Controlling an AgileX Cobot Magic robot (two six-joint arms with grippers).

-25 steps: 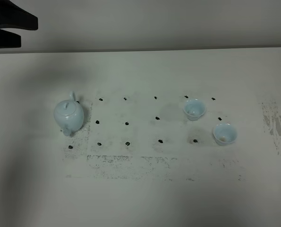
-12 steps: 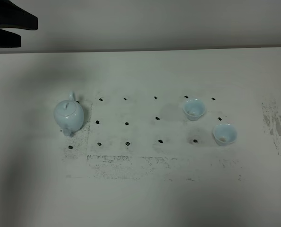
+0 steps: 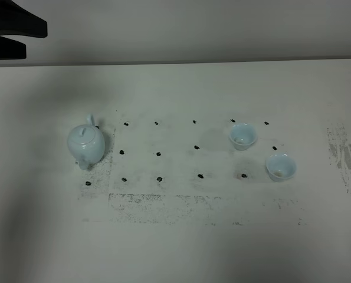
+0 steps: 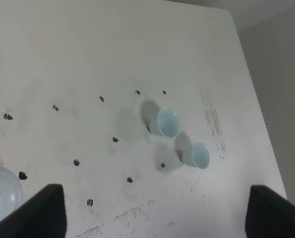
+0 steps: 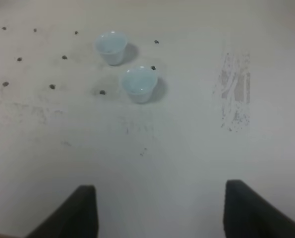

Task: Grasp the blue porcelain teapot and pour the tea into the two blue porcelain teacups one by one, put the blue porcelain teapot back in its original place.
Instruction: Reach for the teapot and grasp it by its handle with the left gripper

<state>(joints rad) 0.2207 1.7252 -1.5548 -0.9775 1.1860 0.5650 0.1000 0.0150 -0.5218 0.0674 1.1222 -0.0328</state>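
On the left half of the white, scuffed tabletop (image 3: pixel 175 253) stands the pale sky-blue glossy round-bodied porcelain teapot (image 3: pixel 87 144), upright, lid on. Well apart from it, on the right half, sit the two small pale-blue handleless porcelain teacups: the farther teacup (image 3: pixel 243 136) and the nearer teacup (image 3: pixel 281 167), close together but not touching.

The black left claw (image 3: pixel 35 40) hangs at the far-left corner of the high view, jaws spread wide with nothing between them. From it the teapot lies toward the near edge and a little toward the middle, so the left arm is the nearer one. The left wrist view catches only the lid and shoulder at the frame's edge. The right claw (image 5: pixel 160 188), seen only in its own wrist view, is likewise spread wide and empty, on the teacups' side of the table.

The teapot's long axis, spout to handle, runs roughly far-to-near: a slim curved piece juts from the far side, a short stub from the near side. I judge the far piece to be the handle, facing the left claw, though it is too small to be sure.

No brand, label or readable writing shows; only a grid of black dots (image 3: pixel 158 154) and grey scuffing mark the table.
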